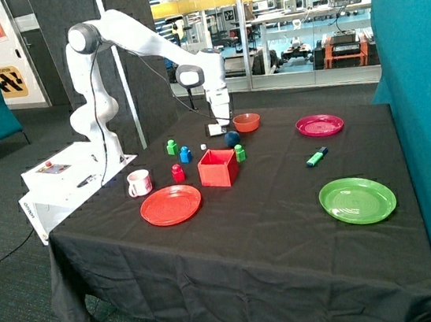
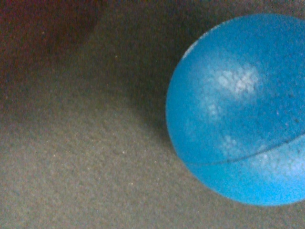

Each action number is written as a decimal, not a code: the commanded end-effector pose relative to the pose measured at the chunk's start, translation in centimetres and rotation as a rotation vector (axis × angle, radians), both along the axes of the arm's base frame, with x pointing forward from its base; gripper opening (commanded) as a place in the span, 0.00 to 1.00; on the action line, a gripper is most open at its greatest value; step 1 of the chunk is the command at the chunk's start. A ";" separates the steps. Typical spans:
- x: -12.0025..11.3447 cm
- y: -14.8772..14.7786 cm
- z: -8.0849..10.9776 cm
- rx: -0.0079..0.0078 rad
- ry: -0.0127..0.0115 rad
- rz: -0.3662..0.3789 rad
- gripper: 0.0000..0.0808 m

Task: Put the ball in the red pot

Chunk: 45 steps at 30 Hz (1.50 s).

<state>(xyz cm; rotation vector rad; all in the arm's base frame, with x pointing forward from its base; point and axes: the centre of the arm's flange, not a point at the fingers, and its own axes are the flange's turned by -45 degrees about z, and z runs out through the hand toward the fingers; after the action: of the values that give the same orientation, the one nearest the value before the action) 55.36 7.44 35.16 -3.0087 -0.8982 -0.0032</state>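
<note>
A: Where's the ball [image 1: 232, 138]?

B: On the black cloth toward the far edge of the table [image 1: 292, 262], between the orange bowl [image 1: 247, 122] and the red pot [image 1: 218, 168], apart from both. The gripper [image 1: 220, 128] hangs low beside it; I cannot tell how it is set.

A: How will it handle?

B: Probably light, with a grainy, foam-like skin that should grip well, but it will roll. I'd take it across its widest part.

A: Counts?

B: 1 ball, 1 pot, 1 bowl, 1 mug [image 1: 139, 182], 3 plates: red [image 1: 170, 205], pink [image 1: 320, 125], green [image 1: 357, 200]. Also 4 small blocks and 1 marker [image 1: 316, 157].
</note>
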 end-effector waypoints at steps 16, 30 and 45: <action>1.1 0.9 -1.3 -0.0022 0.0015 -0.021 0.97; 2.5 1.0 -1.4 -0.0022 0.0015 -0.031 0.97; 2.1 1.6 -2.3 -0.0022 0.0015 -0.034 0.96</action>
<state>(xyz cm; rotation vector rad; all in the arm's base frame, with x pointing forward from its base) 57.60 8.61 33.31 -3.0257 -0.8473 0.0011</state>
